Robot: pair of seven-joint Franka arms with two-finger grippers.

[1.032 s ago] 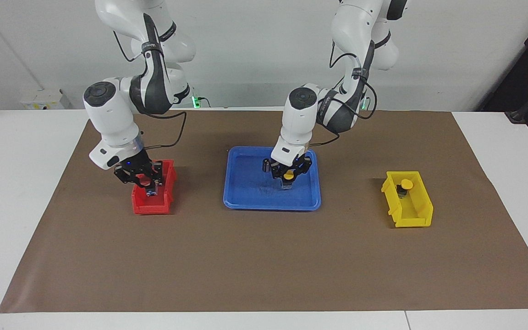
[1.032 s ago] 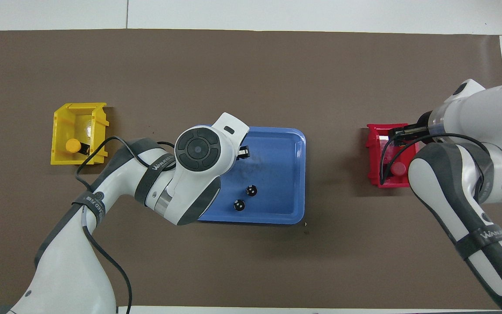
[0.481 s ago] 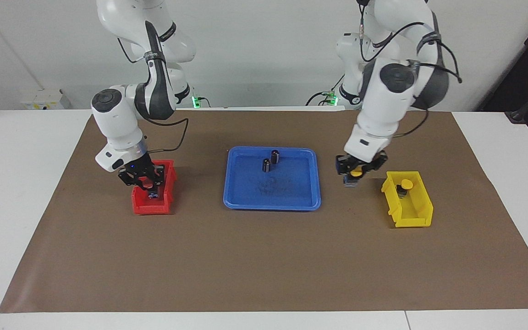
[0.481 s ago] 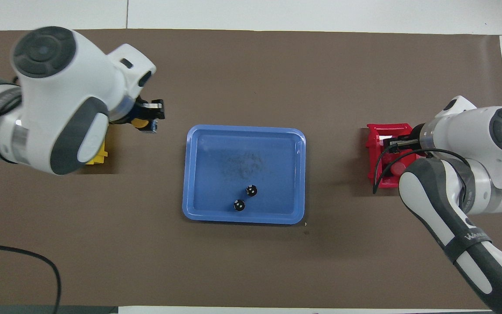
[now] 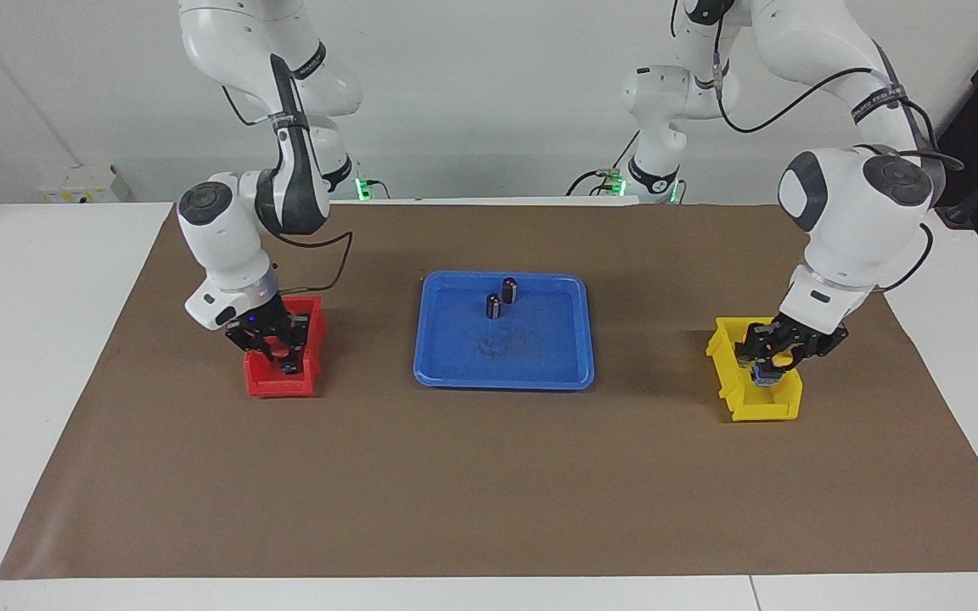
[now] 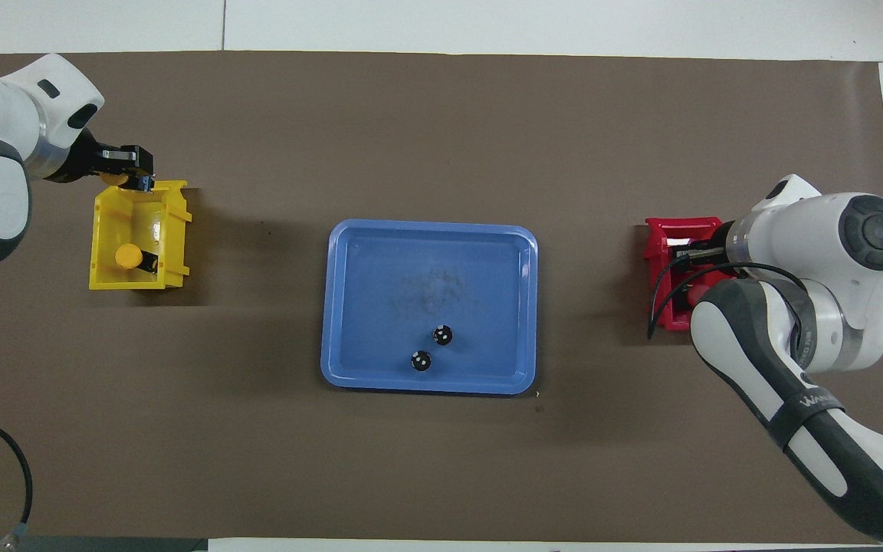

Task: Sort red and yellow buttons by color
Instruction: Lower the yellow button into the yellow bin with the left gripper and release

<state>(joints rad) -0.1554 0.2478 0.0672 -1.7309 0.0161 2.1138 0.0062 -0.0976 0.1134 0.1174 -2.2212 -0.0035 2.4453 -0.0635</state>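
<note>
Left gripper [image 5: 776,357] points down, arm extended, fingers closed on a load. Right gripper [image 5: 275,346] points down, arm bent.

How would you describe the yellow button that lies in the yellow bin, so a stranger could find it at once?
Find the yellow bin at the left arm's end of the table. The yellow button rests on the bin's floor, in the part nearer the robots. The other yellow button is up in the left hand above the bin, while this one lies free and untouched.
</note>
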